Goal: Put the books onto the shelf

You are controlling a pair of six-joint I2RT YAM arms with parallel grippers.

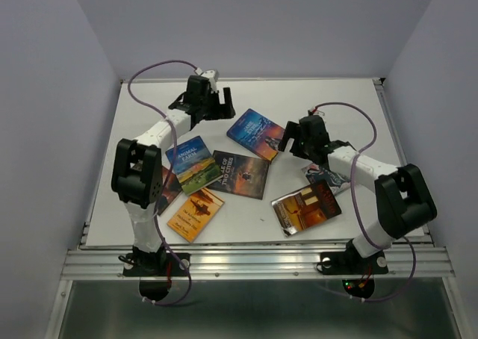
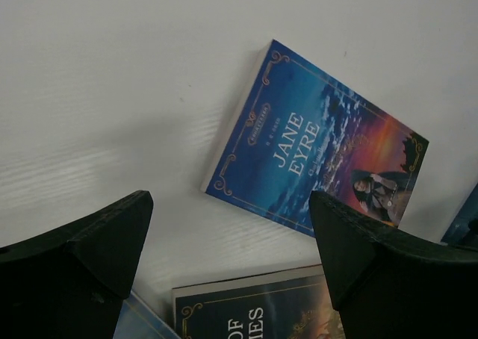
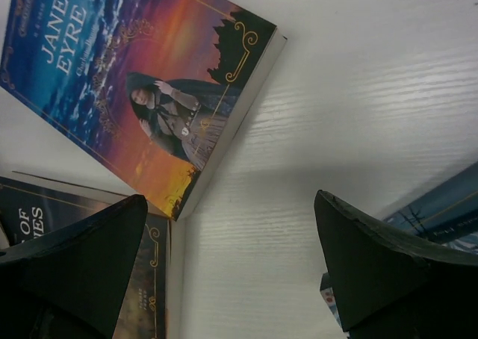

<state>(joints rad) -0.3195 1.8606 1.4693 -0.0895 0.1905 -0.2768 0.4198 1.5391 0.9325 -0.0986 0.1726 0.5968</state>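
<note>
My left pincer (image 2: 230, 201) stands wide and empty over the table (image 1: 299, 92). The 7 books (image 1: 240, 173) lie flat and scattered between the arms, some overlapping. My right pincer (image 3: 230, 198) is just as wide and holds nothing. I see no shelf, so a carry could go astray. Thin, flat covers could also slip out or drag a neighbour along. Jane Eyre (image 1: 256, 134) lies cover up, its long axis running far-left to near-right, top edge far-left.

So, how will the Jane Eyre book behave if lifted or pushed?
The Jane Eyre book lies flat on the table, so its thin edge probably offers little grip. Its smooth cover may slide when pushed. Thin paperback: likely light, slightly floppy.
</note>
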